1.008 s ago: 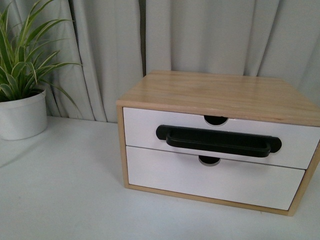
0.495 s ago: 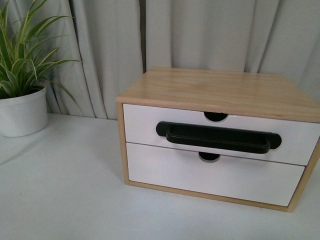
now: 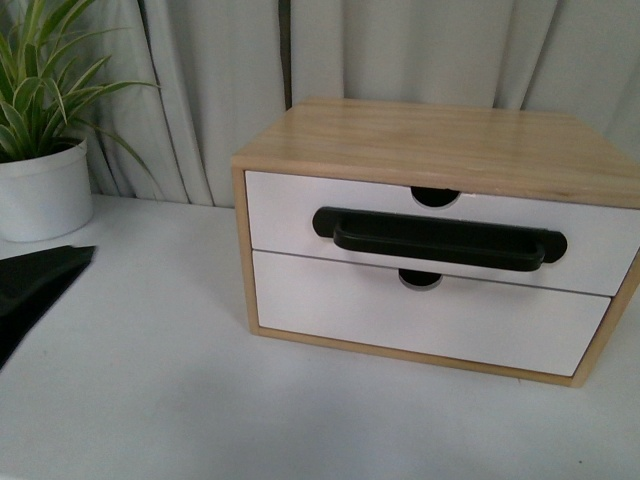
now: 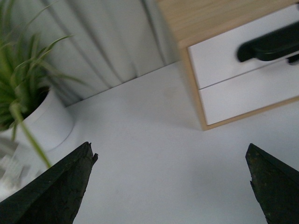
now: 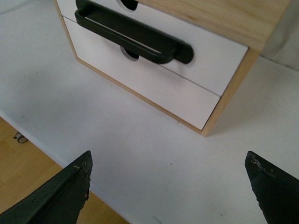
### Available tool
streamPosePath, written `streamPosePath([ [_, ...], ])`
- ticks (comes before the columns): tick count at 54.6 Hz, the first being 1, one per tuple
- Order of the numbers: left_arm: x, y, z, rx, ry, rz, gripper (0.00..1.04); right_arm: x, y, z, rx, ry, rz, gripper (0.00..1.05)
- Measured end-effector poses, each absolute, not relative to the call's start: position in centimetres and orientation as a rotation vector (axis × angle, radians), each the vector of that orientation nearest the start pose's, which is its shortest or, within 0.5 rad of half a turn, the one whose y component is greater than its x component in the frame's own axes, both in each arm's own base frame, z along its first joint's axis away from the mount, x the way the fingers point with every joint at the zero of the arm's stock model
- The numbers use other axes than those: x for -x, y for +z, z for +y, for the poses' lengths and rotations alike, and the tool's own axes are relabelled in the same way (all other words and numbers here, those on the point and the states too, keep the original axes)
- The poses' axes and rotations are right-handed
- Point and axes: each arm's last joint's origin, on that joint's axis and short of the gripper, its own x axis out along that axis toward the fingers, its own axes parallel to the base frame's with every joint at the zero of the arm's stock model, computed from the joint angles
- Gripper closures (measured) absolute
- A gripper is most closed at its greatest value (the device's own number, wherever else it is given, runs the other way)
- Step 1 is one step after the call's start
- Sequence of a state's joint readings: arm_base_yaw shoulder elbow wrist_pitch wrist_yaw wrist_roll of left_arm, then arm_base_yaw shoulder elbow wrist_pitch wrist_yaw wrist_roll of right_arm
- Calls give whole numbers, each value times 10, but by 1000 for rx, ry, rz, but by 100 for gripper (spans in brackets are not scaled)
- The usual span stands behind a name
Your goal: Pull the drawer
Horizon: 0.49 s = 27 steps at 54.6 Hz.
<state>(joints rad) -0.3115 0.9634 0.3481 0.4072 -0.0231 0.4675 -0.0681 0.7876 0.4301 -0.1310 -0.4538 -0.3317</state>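
The drawer (image 3: 285,212) is the upper one of a small wooden chest (image 3: 440,140), shut, with a white front, a long black bar handle (image 3: 440,240) and a semicircular notch (image 3: 435,196) in its upper edge. My left gripper (image 4: 169,154) is open over bare table, left of the chest and apart from it; the handle (image 4: 271,44) shows at that view's edge. One of its black fingers (image 3: 35,285) pokes in at the front view's left edge. My right gripper (image 5: 169,158) is open above the table's front edge, short of the handle (image 5: 135,35), holding nothing.
Below it sits a plain white drawer front (image 3: 420,322) without a handle. A potted plant in a white pot (image 3: 40,190) stands at the back left. Grey curtains (image 3: 220,90) hang behind. The white table (image 3: 150,400) ends at an edge with wooden floor (image 5: 28,163) beyond.
The chest and plant sit a little higher in the front view. A black finger of my left gripper has come into that view at the left edge. The drawer stays shut.
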Motion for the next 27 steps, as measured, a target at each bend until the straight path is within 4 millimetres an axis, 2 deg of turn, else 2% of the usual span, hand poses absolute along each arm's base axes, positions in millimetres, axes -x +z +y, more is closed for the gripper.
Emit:
streamPosePath([
  [6,-212,210,-76,-619,-509,163,6,-185,228,6,272,494,386,9],
  [14,-247,211,-101,-786,-729,234,6,-209,231,11,384,585,387,9],
  [18,-263,215,-114,-848,-779,237,6,-220,232,13,429,630,391,9],
  [27,-285,216,-135,-910,-841,243,6,-234,230,18,489,699,383,9],
])
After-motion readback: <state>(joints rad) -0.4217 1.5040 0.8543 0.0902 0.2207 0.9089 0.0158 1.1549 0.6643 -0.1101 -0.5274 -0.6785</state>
